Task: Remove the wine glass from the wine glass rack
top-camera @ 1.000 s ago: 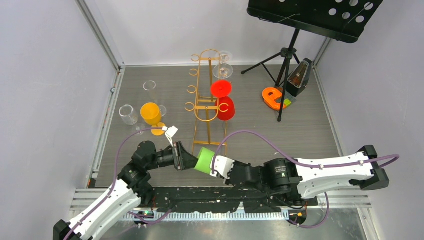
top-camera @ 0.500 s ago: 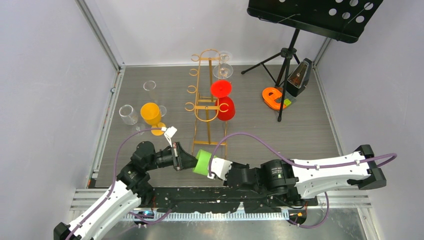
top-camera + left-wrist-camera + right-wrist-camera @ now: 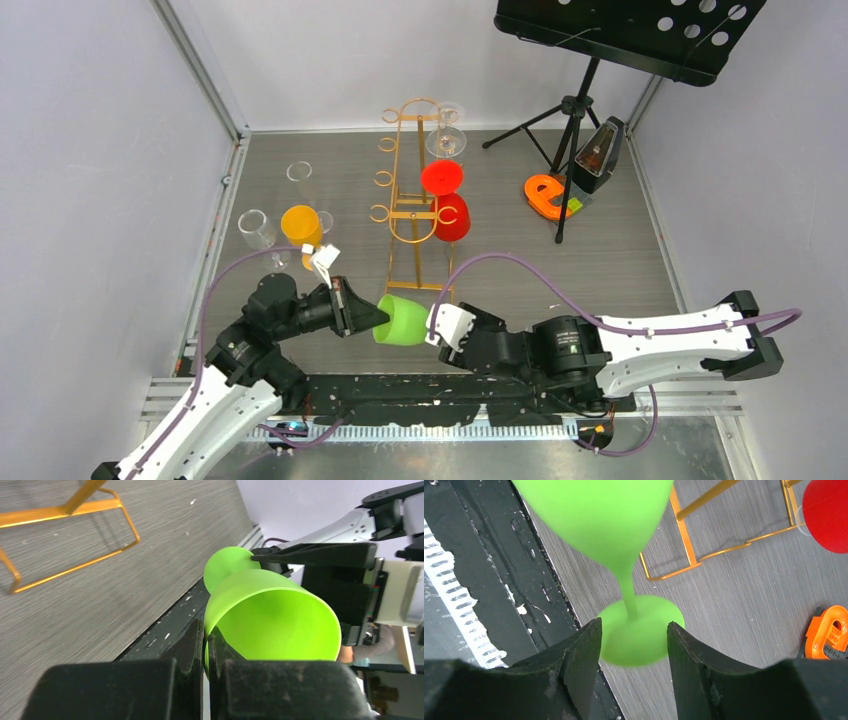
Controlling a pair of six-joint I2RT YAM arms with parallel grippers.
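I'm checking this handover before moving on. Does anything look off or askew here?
Yes: the green wine glass hangs sideways in mid-air near the arm bases, off the wine glass rack. The left gripper pinches only its rim with shut fingers, while its foot sits between the open fingers of the right gripper.

You have a lime-green wine glass (image 3: 403,320) at lower centre, a gold wire rack (image 3: 413,212) above it, two red glasses (image 3: 451,216) beside that, an orange glass (image 3: 300,224) at left, black music stand (image 3: 630,30) upper right, grey wood-grain table (image 3: 600,260)
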